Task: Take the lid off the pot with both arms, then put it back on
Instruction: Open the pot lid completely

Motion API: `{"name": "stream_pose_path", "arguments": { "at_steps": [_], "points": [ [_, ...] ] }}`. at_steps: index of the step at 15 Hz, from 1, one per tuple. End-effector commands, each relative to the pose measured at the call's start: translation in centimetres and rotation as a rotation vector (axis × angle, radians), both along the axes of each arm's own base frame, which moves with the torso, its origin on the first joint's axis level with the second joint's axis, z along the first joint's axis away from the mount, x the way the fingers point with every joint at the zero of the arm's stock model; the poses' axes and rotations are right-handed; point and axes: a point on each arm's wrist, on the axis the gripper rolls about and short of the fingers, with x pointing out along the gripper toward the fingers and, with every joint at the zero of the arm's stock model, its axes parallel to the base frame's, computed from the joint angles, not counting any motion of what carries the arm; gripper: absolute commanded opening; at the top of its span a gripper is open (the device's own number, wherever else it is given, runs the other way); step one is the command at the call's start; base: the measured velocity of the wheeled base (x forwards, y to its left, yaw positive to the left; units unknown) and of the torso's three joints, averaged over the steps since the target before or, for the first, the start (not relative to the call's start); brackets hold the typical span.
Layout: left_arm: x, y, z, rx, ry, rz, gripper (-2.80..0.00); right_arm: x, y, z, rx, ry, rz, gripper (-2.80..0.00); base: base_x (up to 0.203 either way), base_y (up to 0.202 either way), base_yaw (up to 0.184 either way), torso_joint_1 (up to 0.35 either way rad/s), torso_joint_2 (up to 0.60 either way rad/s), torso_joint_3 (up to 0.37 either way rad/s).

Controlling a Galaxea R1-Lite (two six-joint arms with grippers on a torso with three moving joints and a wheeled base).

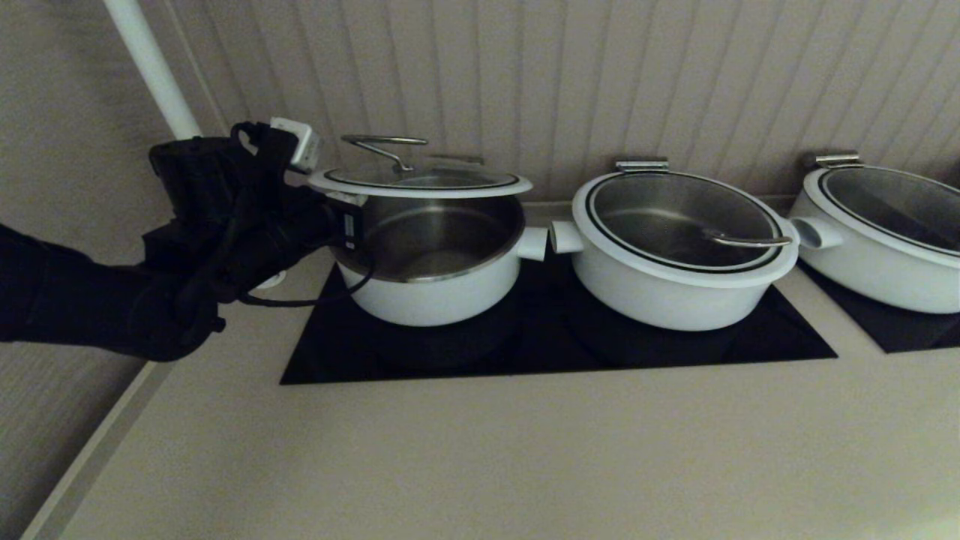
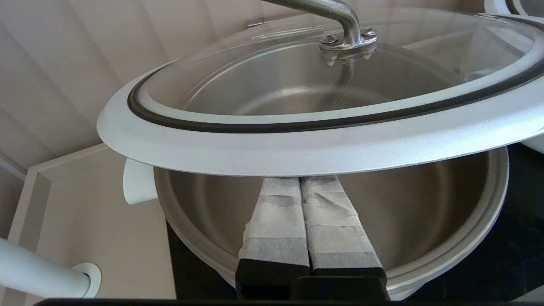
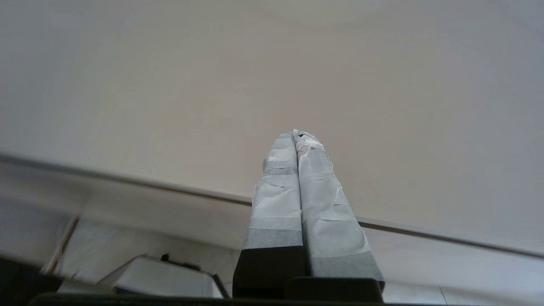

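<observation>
The lid (image 1: 420, 181), clear glass with a white rim and a steel wire handle, is tilted up on its back hinge, its front edge raised above the pot (image 1: 431, 285), whose steel inside shows open beneath it. My left gripper (image 2: 301, 180) is shut, its taped fingers pressed together under the lid's white rim (image 2: 297, 148) on the pot's left side, above the pot's inside (image 2: 425, 221). In the head view the left arm (image 1: 225, 225) reaches in from the left. My right gripper (image 3: 296, 135) is shut and empty, away from the pots, and out of the head view.
Two wider white pots with lids stand to the right, one in the middle (image 1: 675, 247) and one at the far right (image 1: 885, 232), on black cooktops (image 1: 555, 352). A white pipe (image 1: 154, 67) rises behind the left arm. The ribbed wall is close behind.
</observation>
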Motion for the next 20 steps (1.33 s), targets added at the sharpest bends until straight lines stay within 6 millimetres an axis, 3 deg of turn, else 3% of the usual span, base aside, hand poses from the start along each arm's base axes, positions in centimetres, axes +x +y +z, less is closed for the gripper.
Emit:
{"name": "stream_pose_path", "arguments": {
  "at_steps": [1, 5, 13, 20],
  "points": [
    [-0.1, 0.0, 0.2, -0.001, -0.011, 0.0, -2.8, 0.0, 0.0, 0.0, 0.0, -0.005, -0.034, -2.8, 0.0, 0.0, 0.0, 0.0, 0.0, 0.0],
    [-0.3, 0.1, 0.5, -0.001, -0.017, 0.0, -2.8, -0.1, 0.0, 0.0, 0.001, -0.016, -0.122, -2.8, 0.0, 0.0, 0.0, 0.0, 0.0, 0.0],
    [-0.4, 0.0, 0.6, 0.001, -0.023, -0.002, -2.8, -2.1, 0.0, -0.3, 0.022, -0.269, -0.147, -2.8, 0.0, 0.0, 0.0, 0.0, 0.0, 0.0],
    [0.4, -0.2, 1.3, -0.006, -0.049, -0.003, -2.8, -2.2, 0.0, -0.3, 0.024, -0.282, -0.149, -2.8, 0.0, 0.0, 0.0, 0.0, 0.0, 0.0]
  ]
}}
